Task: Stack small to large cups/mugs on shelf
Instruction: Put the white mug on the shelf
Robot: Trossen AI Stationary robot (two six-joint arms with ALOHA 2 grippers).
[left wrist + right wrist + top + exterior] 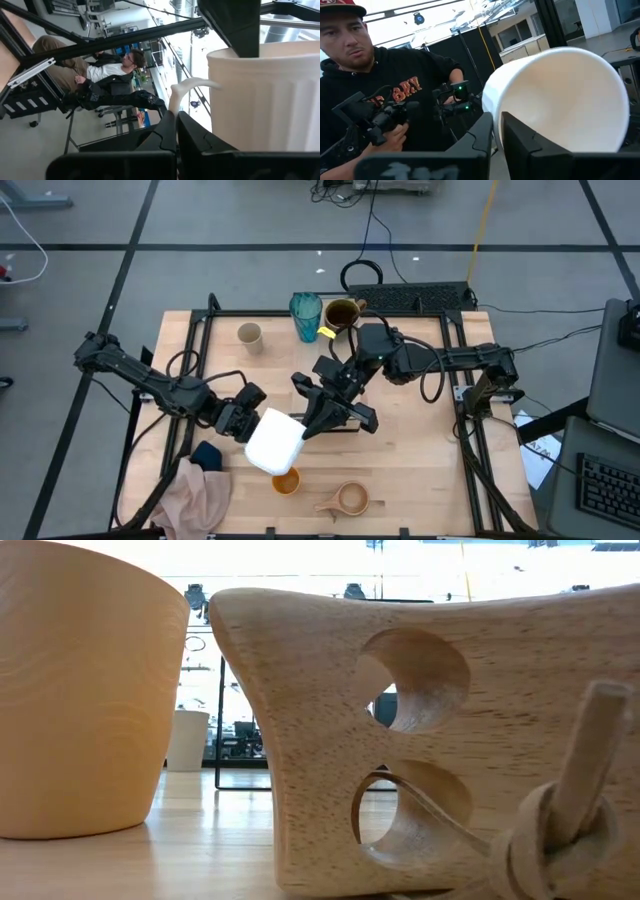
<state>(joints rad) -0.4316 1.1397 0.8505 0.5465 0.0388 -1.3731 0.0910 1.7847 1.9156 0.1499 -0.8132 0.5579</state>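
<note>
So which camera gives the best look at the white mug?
The high view: it shows the whole white mug lifted between both grippers, above the orange cup. The right wrist view looks only into its open mouth, the left wrist view sees just its side and handle, and the low view misses it.

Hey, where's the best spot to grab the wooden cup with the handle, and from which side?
Take the wooden cup by its flat handle, coming straight down from above. The handle stands on edge, a broad slab with two holes, so fingers could likely pinch its wide faces. The orange cup sits close on that side, so stay vertical.
</note>
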